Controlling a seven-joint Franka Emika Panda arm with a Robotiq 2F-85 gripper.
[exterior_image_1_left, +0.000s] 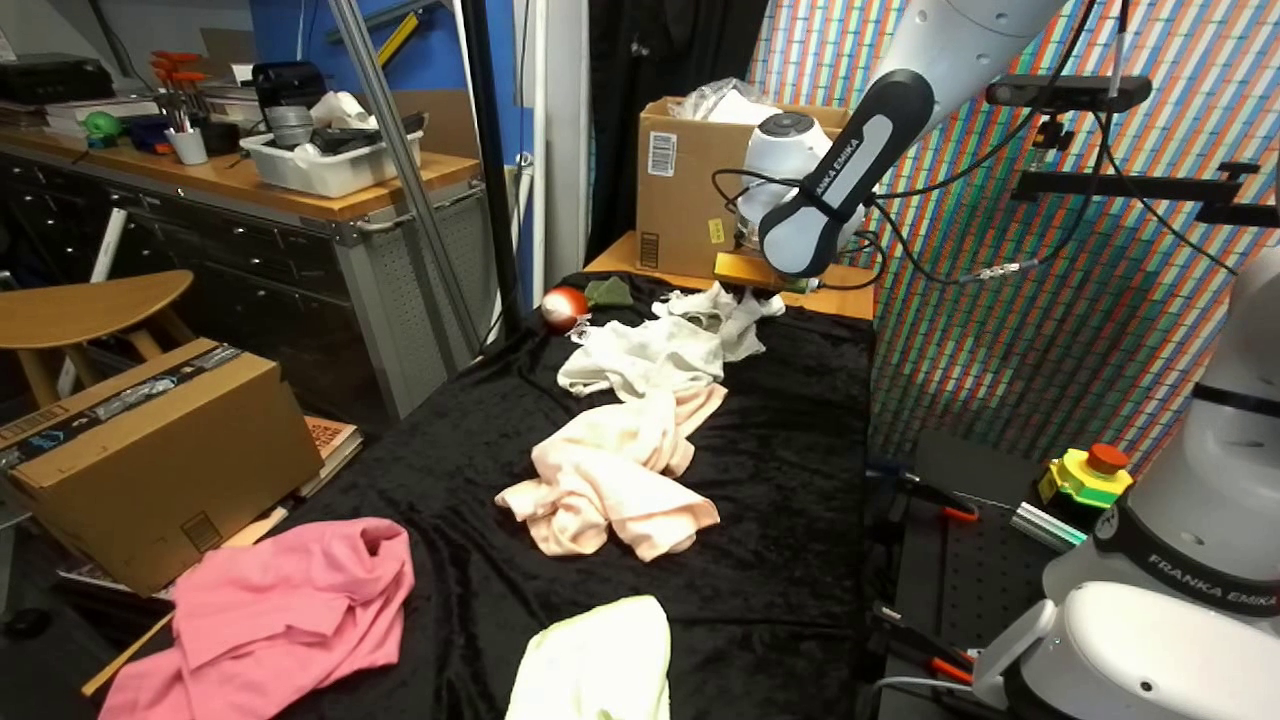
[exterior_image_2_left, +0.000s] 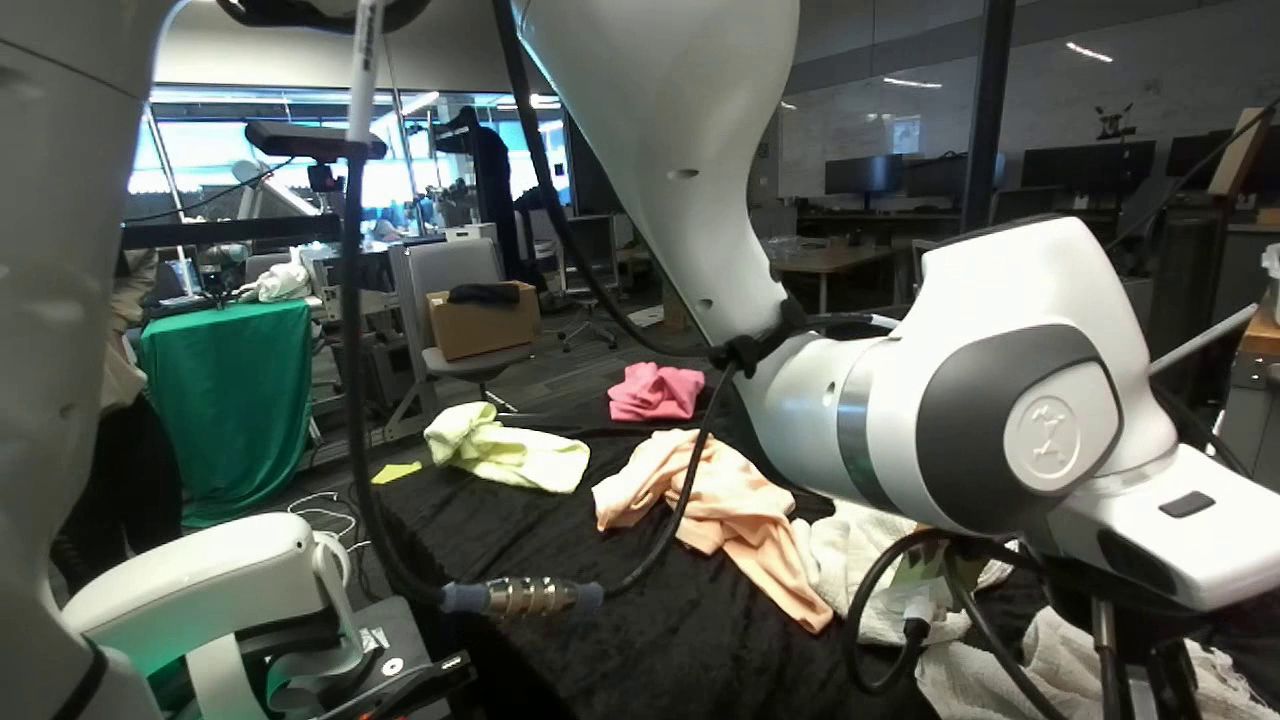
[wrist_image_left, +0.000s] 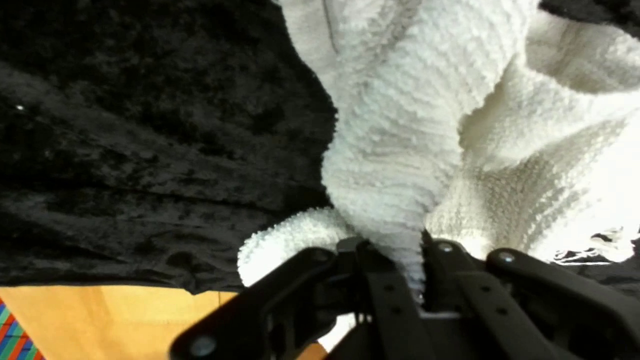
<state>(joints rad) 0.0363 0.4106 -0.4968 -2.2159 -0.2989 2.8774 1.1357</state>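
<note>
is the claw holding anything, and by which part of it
The claw grips a white cloth by a narrow, bunched fold; whether that is a corner is unclear.

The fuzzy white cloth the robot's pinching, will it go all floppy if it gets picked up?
Probably floppy: the white cloth bunches into soft folds above the end effector. It likely won't slip easily, since its surface looks fuzzy and it's pinched between the fingers.

The tool (wrist_image_left: 392, 250) is matt black, with shiny metal screws (wrist_image_left: 506, 256). Clamped in it is a white cloth (wrist_image_left: 400, 140) of rough, looped terry. Beneath the tool a black cover (wrist_image_left: 160, 150) of crushed velvet, faintly sheened, drapes the table (wrist_image_left: 140, 312), whose bare strip is smooth wood. Farther from the tool, the peach cloth (exterior_image_1_left: 610, 485) and pink cloth (exterior_image_1_left: 300, 600) look soft and matt; the box (exterior_image_1_left: 685, 210) near the tool is cardboard.
</note>
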